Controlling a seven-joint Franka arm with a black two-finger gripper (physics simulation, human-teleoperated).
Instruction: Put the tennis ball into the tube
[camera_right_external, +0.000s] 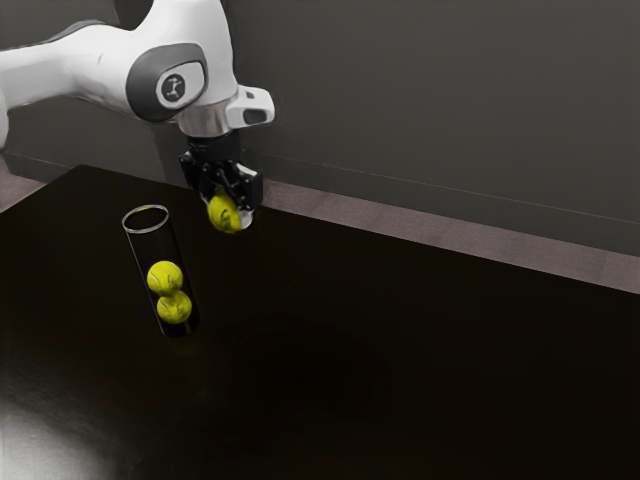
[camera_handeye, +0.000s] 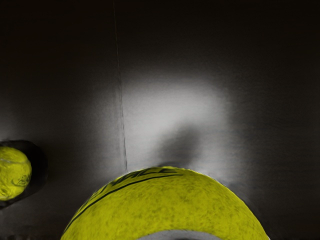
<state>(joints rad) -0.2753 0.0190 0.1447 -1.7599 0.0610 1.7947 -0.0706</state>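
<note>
Tennis ball (camera_right_external: 222, 214): in the air above the tabletop (camera_right_external: 420, 350), held in the pincer (camera_right_external: 230, 205), outside the tube (camera_right_external: 148, 244). Pincer is closed on it, one finger on either side. Ball is yellow-green with dark lettering; in the wrist view lettering and a thin dark line run across its upper side, and a pale grey patch shows at the lower edge.

Tube: clear, round rim at the open top, standing on the tabletop, toward the exterior view's left and nearer the camera than the held ball. Two balls already inside, stacked and touching: lower ball (camera_right_external: 174, 308) near the tube's bottom, upper ball (camera_right_external: 164, 277) right on top of it. Space left in the tube above them. Held ball is off to the exterior view's right of the rim, on the far side, apart from it.

Arm (camera_right_external: 95, 65): white with dark grey parts, comes in from the exterior view's upper left, hand pointing down. Tabletop: dark, glossy, glare at the near left corner; the wrist view has a bright patch, a darker smudge and a thin straight line on it. Behind: grey wall (camera_right_external: 450, 110), brownish floor (camera_right_external: 400, 230) past the far edge.
</note>
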